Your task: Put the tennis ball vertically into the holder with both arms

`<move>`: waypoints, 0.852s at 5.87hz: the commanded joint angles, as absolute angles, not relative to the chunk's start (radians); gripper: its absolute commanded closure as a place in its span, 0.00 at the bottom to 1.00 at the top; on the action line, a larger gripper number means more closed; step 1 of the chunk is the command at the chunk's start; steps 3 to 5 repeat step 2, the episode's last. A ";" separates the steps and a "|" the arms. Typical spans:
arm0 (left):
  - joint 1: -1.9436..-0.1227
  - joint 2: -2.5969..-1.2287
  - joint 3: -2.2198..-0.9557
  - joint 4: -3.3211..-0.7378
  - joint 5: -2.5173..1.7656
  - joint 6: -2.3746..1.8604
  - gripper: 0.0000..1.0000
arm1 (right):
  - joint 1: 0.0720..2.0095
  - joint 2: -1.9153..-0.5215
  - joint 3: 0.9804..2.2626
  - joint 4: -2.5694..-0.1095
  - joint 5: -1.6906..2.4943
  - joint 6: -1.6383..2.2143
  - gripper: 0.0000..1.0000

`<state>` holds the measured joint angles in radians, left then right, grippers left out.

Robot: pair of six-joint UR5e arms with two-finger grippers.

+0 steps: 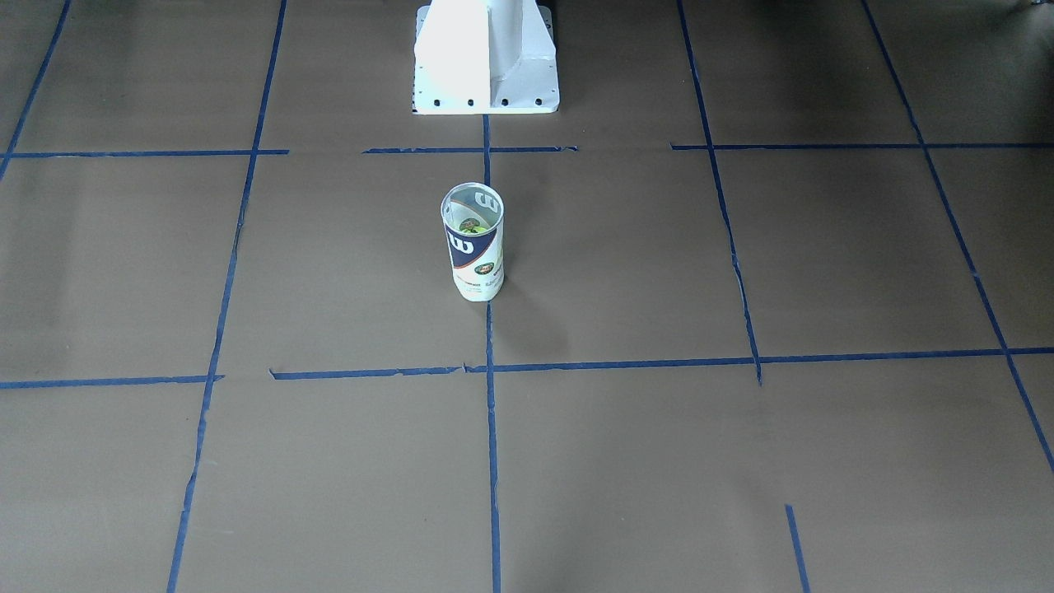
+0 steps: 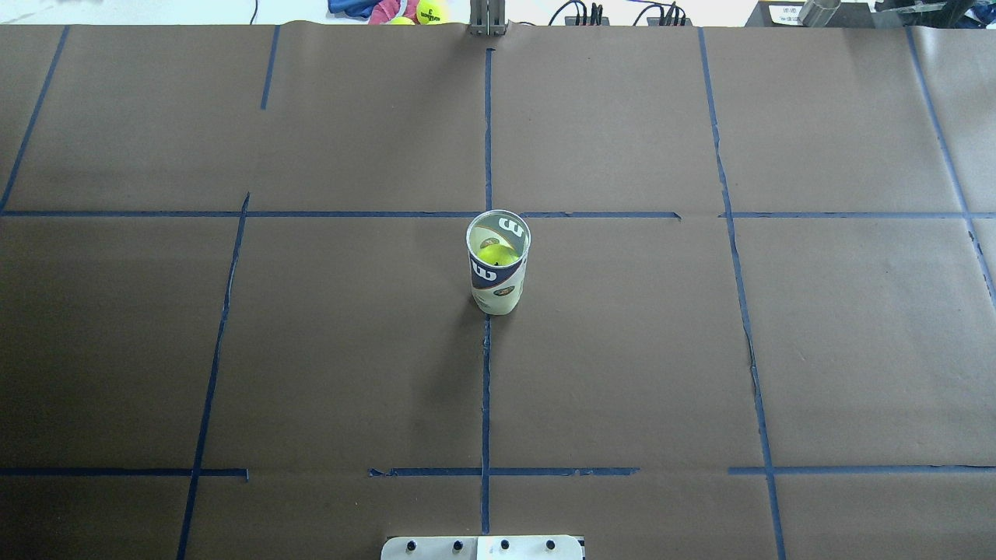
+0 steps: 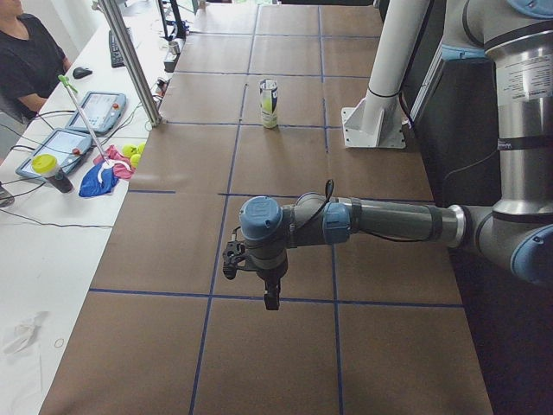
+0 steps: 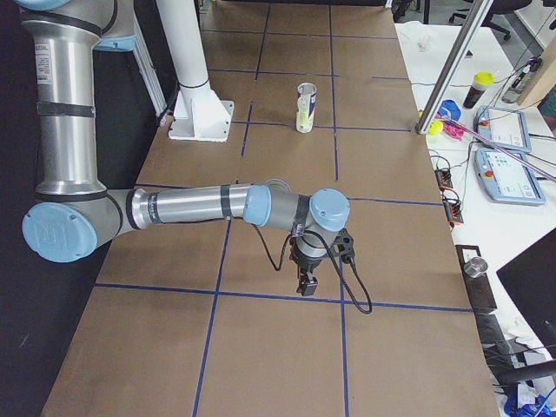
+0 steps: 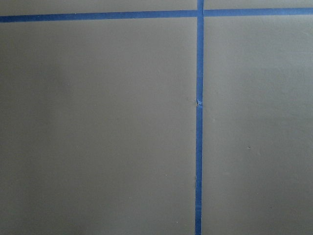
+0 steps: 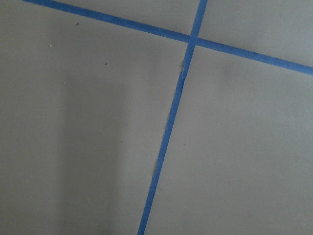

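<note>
**Front-facing view.** The can (image 1: 473, 247) stands upright with its mouth open on the paper-covered surface (image 1: 659, 272). It sits on the central blue tape line (image 1: 492, 428), near the white pedestal (image 1: 486, 58). Its navy band carries a white "W", and a round sticker sits below it. The fine print underneath is too small to read.

**Overhead view.** The ball (image 2: 495, 253) lies inside the can, below the rim, seen through the open mouth. A second "W" shows through the far wall. The can is well apart from every edge of the surface, with brown paper on all sides of it. Spare yellow balls (image 2: 430, 11) lie beyond the far edge; their dark print is unreadable.

**Left-side view.** The left arm (image 3: 389, 222) stretches level over the near end of the surface. The left end effector (image 3: 270, 299) points down above a tape line, well apart from the can. Whether its fingers are wide or narrow cannot be told. A person (image 3: 26, 52) sits at the side bench near control tablets (image 3: 104, 111).

**Right-side view.** The right arm (image 4: 191, 206) lies level over the opposite end. The right end effector (image 4: 306, 287) points down, also well apart from the can, and its finger spacing cannot be told.

**Wrist views.** Each shows brown paper crossed by blue tape.
</note>
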<state>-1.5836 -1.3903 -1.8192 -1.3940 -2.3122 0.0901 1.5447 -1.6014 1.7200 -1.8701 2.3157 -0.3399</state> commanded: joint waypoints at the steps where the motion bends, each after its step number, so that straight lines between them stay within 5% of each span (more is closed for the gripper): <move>1: -1.585 -1.391 -1.816 -1.393 -2.313 0.091 0.00 | 1.586 -1.618 1.686 -1.870 2.386 -0.339 0.00; 5: -1.586 -1.391 -1.825 -1.390 -2.315 0.091 0.00 | 1.588 -1.621 1.684 -1.868 2.385 -0.342 0.00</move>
